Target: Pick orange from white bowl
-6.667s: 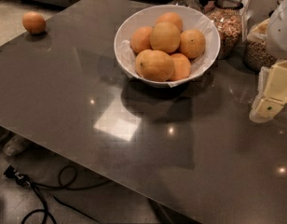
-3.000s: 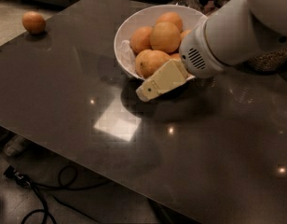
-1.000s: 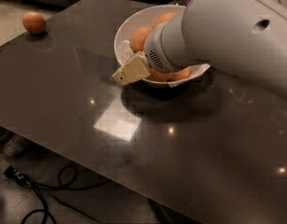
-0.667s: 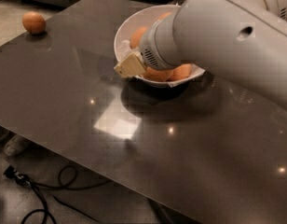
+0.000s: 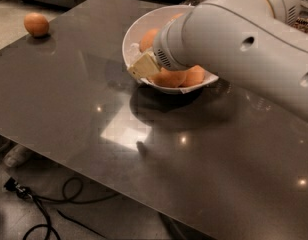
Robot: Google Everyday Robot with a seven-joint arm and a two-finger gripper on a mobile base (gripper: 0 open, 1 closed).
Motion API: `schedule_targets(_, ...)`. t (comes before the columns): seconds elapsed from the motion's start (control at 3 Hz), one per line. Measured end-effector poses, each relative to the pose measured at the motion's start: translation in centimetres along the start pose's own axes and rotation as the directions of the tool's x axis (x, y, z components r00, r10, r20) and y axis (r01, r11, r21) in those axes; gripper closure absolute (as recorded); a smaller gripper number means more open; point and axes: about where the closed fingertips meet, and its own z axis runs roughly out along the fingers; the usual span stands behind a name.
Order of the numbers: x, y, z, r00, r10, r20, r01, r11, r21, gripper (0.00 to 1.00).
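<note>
Your counter [image 5: 89, 109] is dark and glossy and throws back spots of light. Off its near-left corner, black cables [image 5: 41, 206] lie on the pale floor. Your gripper [image 5: 144, 65] sits at the left rim of the white bowl [image 5: 130, 36], its cream tip just beside the oranges [image 5: 170, 78] inside. It is mostly apart, but you cannot tell whether it is holding anything, because the thick white arm [image 5: 234, 41] covers most of it. The bowl stands toward the counter's far edge. A lone orange [image 5: 36, 24] rests at the far-left corner, well apart
</note>
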Motion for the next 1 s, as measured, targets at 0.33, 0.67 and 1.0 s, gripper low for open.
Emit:
schedule_targets(0.33, 0.5, -1.6, 1.2, 1.000, 0.021, -0.018, -0.021, 0.9996, 0.020, 0.19)
schedule_targets(0.67, 1.5, -2.5, 1.6, 0.997, 0.060, -0.042, -0.060, 0.9982, -0.002, 0.21)
schedule_targets(1.0, 2.6, -2.3, 0.2, 0.991, 0.112, -0.072, -0.116, 0.9918, -0.053, 0.25)
